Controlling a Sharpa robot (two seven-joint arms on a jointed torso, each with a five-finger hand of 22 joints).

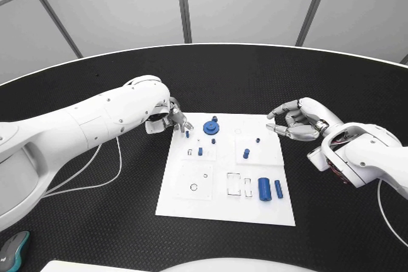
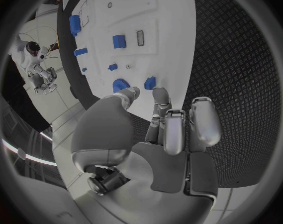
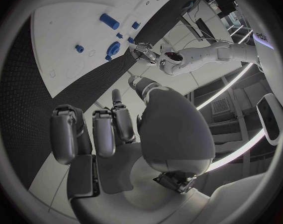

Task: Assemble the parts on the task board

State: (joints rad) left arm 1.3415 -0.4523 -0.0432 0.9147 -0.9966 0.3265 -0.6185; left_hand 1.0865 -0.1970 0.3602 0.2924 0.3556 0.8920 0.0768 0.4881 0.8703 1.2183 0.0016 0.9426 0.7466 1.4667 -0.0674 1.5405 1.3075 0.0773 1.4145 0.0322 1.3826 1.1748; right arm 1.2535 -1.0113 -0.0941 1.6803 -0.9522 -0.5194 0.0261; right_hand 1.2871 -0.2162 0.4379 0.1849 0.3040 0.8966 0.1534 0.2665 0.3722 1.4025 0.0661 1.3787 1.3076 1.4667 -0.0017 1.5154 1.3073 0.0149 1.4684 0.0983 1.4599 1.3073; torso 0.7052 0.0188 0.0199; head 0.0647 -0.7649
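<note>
A: What does the task board (image 1: 225, 208) look like?

B: A white rectangular plate lying flat in the middle of the black table (image 1: 238, 71), with faint outlines and small recesses drawn across it. Small blue parts sit on it: a gear-shaped piece (image 1: 211, 127) near the far edge, a short peg (image 1: 246, 153) towards the right side, and two cylinders (image 1: 270, 189) lying side by side close to the near right corner (touching or just apart, I cannot tell). A few smaller blue pegs stand near the gear.

A: And the left hand (image 1: 167, 118)?

B: It sits at the board's far left corner. In the left wrist view its fingers (image 2: 173, 129) are partly curled and held close together, the thumb off to one side, the tips right over the board's edge near a small blue block (image 2: 150, 82). Nothing is pinched between them; whether the tips touch the board I cannot tell.

A: The right hand (image 1: 296, 120)?

B: Just off the board's far right corner, over the table. Its fingers (image 3: 103, 132) are curled loosely, with thumb and fingertips apart and nothing held.
</note>
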